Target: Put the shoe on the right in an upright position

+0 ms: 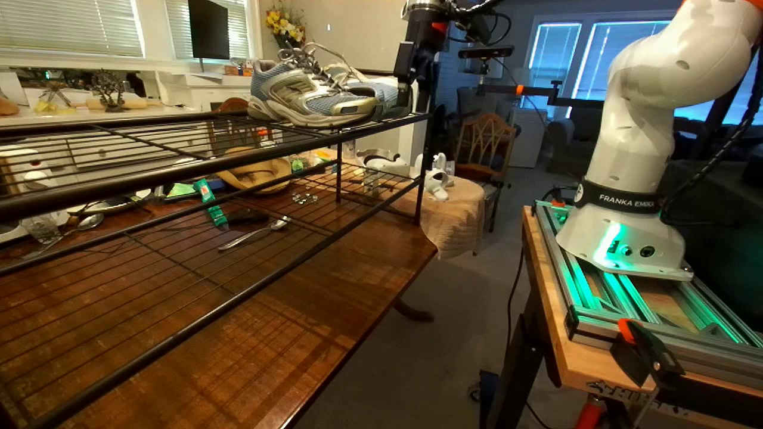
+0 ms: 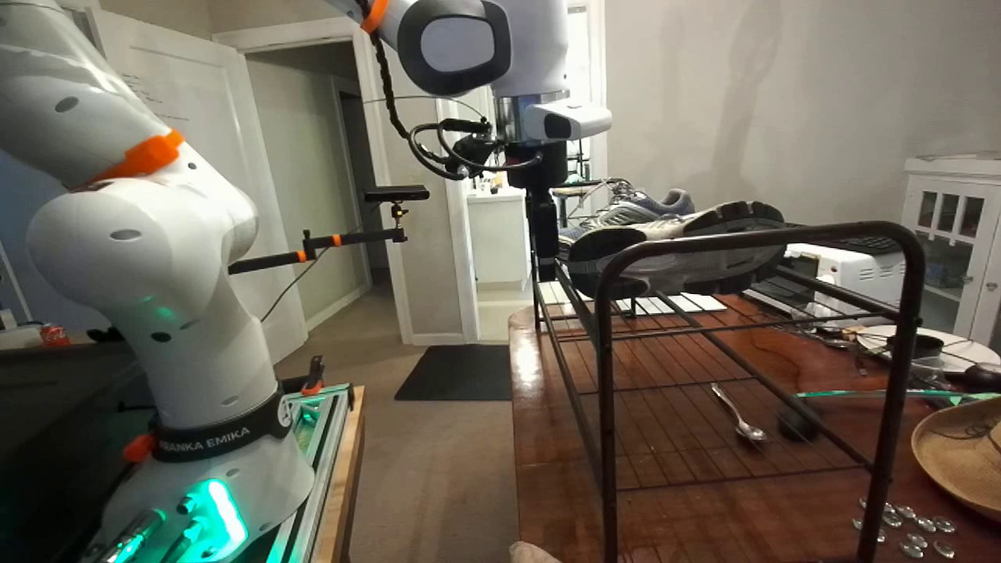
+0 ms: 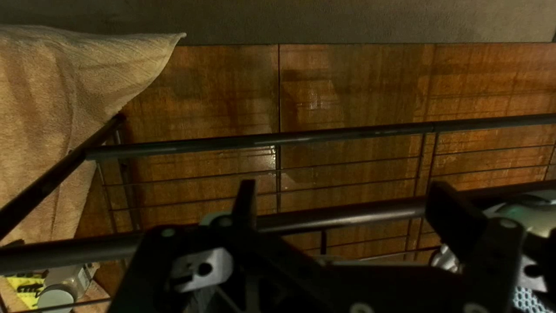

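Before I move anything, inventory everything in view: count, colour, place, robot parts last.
Sneaker on its side: 1, grey-white, shoe rack's top tier
Upright sneaker: 1, silver-blue, beside it
Shoe rack: 1, black, on wooden table
Wooden table: 1, brown, under rack
Spoons: at least 2, silver, on table
Straw hat: 1, tan, on table
Packet: 1, green, on table
Glass beads: several, clear, near hat
Countertop oven: 1, white, on table
Quilted cloth: 1, beige, beside table
Monitor: 1, black, before window
Bouquet: 1, mostly yellow, beside window
Wooden chair: at least 1, brown, beyond cloth
Workbench: 1, pale wood, under Franka arm
Other clutter: uncounted, mixed colours, throughout
Franka arm: 1, white, on workbench
Robotiq gripper: 1, black, open beside sneakers
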Controlling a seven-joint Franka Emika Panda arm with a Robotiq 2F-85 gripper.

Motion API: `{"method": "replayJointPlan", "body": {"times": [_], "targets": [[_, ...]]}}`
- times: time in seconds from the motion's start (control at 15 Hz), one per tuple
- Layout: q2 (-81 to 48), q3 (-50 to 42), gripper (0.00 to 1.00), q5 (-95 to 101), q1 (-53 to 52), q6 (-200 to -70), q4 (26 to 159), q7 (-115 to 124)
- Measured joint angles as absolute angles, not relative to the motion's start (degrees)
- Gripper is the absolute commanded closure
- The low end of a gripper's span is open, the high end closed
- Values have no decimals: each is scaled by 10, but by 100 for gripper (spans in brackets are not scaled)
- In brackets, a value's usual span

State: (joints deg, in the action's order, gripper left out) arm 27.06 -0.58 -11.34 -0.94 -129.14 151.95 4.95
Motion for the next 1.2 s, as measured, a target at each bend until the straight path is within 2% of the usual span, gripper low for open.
{"method": "replayJointPlan", "body": {"times": [0.47, 0.93, 1.2], "targets": [[271, 11, 0, -99, -3, -1372, 1490, 62], [265, 15, 0, -96, -4, -1301, 1467, 63], [256, 17, 0, -71, 0, -1304, 1453, 66]]}}
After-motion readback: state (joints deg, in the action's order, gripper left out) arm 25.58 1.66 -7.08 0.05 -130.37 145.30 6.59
